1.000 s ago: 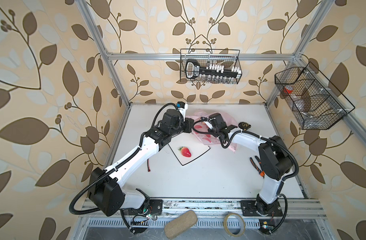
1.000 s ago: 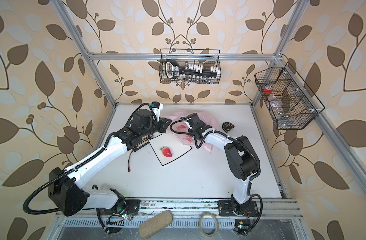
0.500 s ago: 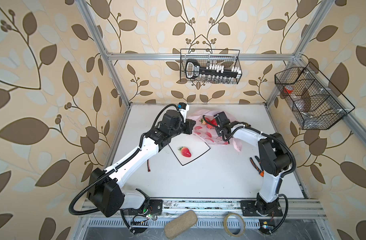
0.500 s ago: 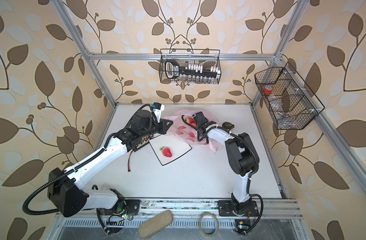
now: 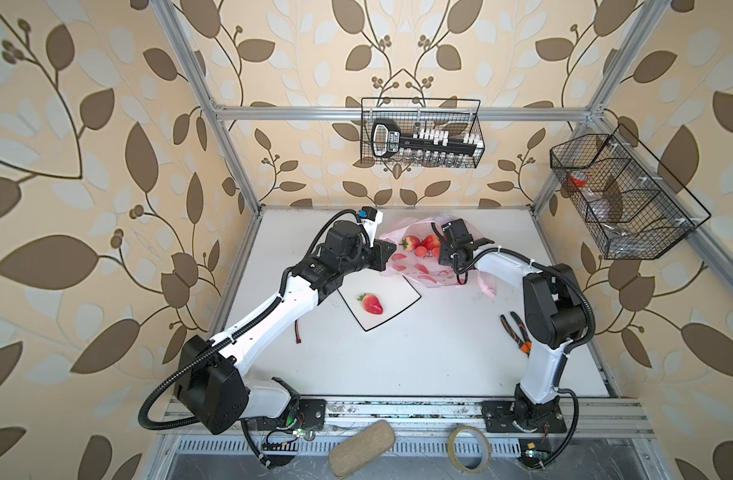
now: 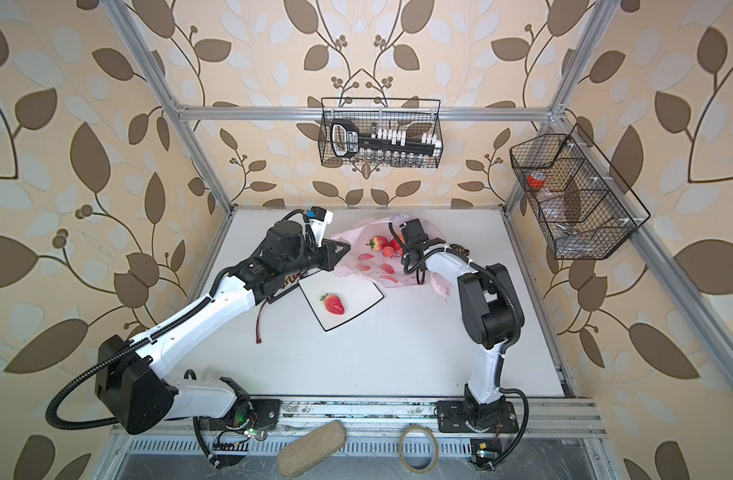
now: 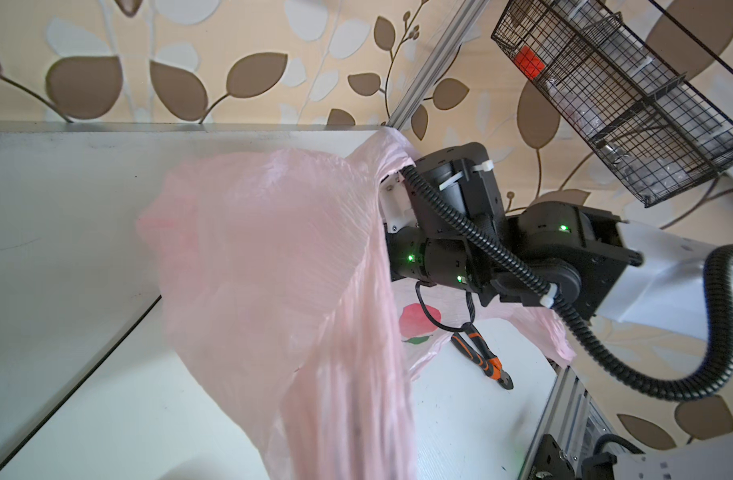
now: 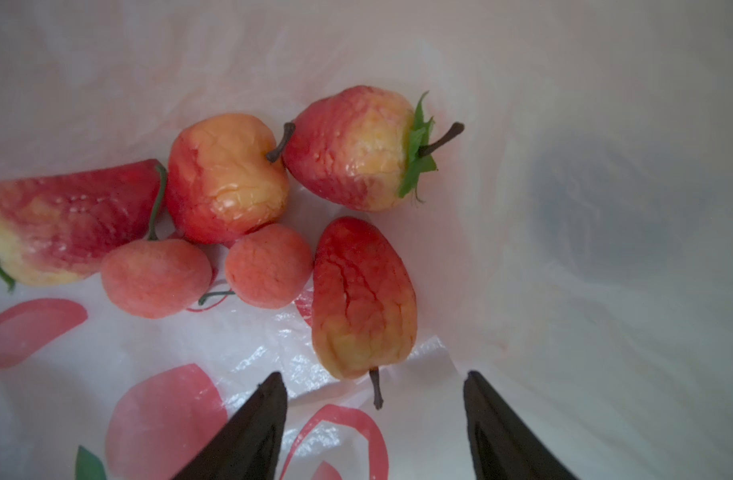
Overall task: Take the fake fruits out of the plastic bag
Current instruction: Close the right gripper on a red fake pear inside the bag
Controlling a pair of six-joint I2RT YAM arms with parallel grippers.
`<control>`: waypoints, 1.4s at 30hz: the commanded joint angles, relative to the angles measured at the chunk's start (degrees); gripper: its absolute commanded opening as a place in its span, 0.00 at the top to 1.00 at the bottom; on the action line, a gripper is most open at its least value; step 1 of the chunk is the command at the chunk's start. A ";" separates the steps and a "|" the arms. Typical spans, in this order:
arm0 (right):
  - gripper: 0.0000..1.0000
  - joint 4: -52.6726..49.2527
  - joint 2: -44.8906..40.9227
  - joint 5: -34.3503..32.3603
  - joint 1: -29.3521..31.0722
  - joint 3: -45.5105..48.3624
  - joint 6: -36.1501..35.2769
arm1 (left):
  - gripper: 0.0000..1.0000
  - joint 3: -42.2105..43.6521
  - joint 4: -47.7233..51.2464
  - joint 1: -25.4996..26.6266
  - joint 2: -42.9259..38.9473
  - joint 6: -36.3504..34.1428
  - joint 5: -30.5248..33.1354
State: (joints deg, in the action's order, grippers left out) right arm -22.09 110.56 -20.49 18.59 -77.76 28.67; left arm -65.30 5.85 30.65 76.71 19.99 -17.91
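The pink plastic bag lies at the back of the table, its mouth held up by my left gripper, which is shut on its edge. In the left wrist view the bag film runs up to the camera and hides the jaws. My right gripper is inside the bag and open, with nothing between its fingers. Just ahead of it lies a red and yellow fruit with a stem. Past that are two strawberries, an apple and two small round fruits. Another strawberry lies on the white plate.
Orange-handled pliers lie by the right arm's base. A thin red-tipped cable lies under the left arm. Wire baskets hang on the back wall and the right wall. A tape roll sits below the table's front rail.
My right gripper has moved down and to the right, deeper into the bag, and its jaws have widened. The fruits in the bag now show from above. The left gripper has kept its hold.
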 commanded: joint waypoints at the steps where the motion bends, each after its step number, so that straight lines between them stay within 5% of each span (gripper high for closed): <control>1: 0.28 -1.20 2.69 -3.14 -0.60 -2.64 6.22 | 1.00 0.43 -2.57 -0.73 -0.86 -1.38 -2.04; 17: 0.21 2.26 11.87 0.48 -3.43 -7.92 6.81 | 1.00 0.44 -2.07 -0.69 -0.16 -1.73 -2.48; 31: 0.51 4.92 9.27 5.21 -4.57 -5.77 0.57 | 1.00 0.21 -1.62 -0.68 1.23 -1.45 -1.39; 42: 0.57 10.34 -3.30 13.18 -3.72 4.54 -5.04 | 1.00 0.34 -3.78 -0.68 2.41 0.55 1.02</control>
State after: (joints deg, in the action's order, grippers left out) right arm -14.26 110.65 -11.38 14.50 -75.42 25.78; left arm -65.25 5.15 30.65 79.29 19.97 -17.96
